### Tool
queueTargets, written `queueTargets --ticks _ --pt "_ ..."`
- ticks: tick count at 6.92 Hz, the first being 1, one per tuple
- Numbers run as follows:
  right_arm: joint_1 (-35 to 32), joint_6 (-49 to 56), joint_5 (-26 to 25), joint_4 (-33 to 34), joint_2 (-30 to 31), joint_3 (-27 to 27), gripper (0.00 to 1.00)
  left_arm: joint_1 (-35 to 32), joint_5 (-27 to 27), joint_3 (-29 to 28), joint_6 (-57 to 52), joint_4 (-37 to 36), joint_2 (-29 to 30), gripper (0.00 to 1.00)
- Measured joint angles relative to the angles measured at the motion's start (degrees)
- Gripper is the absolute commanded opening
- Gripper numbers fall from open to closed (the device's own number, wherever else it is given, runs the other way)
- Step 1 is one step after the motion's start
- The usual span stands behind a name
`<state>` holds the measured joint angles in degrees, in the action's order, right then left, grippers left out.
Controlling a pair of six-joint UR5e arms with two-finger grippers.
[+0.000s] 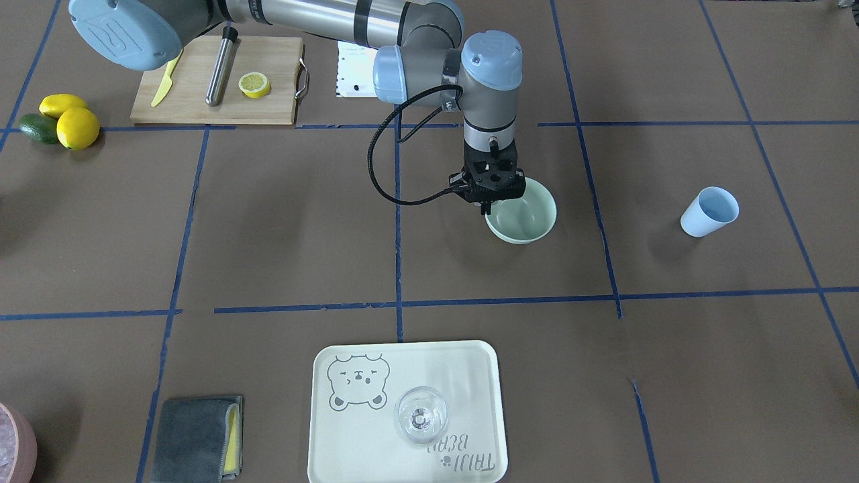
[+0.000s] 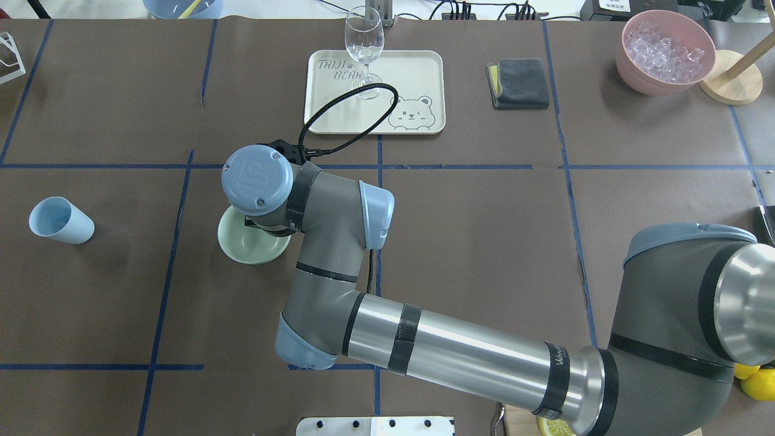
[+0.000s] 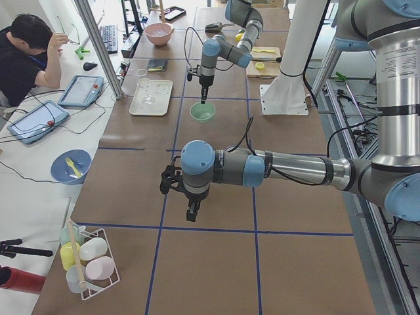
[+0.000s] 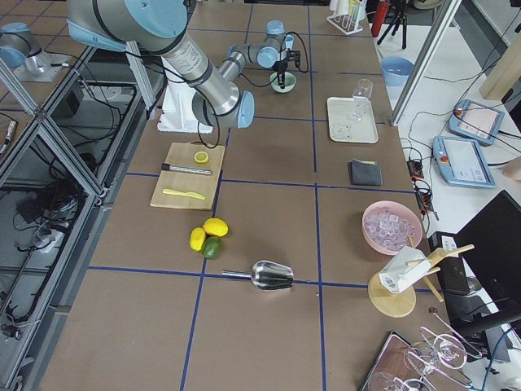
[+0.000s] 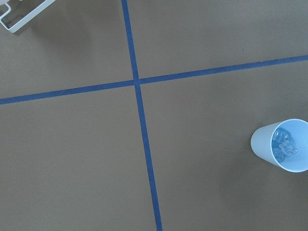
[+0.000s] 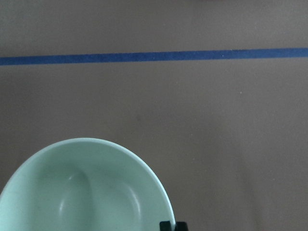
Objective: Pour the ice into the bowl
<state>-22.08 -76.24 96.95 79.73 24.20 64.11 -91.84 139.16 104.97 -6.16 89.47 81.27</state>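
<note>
Your right gripper hangs at the rim of the bowl; you cannot tell whether its jaws grasp it. The left gripper hovers over the worktop, its jaws empty, though how far they are open is unclear. The ice sits in the blue cup, well apart from the bowl.

Table: brown paper cover, gridded with blue tape lines. Light is even and I see only soft shadows. Left side view: a white side desk runs along the table, with a person seated at it and tablets on top. An aluminium frame post stands at the table edge. Right side view: grey floor with loose cables.
</note>
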Motion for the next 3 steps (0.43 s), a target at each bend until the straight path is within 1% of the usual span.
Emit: queueTargets --ticks 2,3 --pt "0.60 -0.69 -3.31 -0.31 0.05 -0.19 1.00 0.00 -0.03 0.01 0.01 0.00 -0.14 1.00" --pt "-0.17 -0.16 -3.52 -0.04 0.12 1.04 1.00 0.01 -0.03 -0.08 0.05 0.00 -0.16 1.00"
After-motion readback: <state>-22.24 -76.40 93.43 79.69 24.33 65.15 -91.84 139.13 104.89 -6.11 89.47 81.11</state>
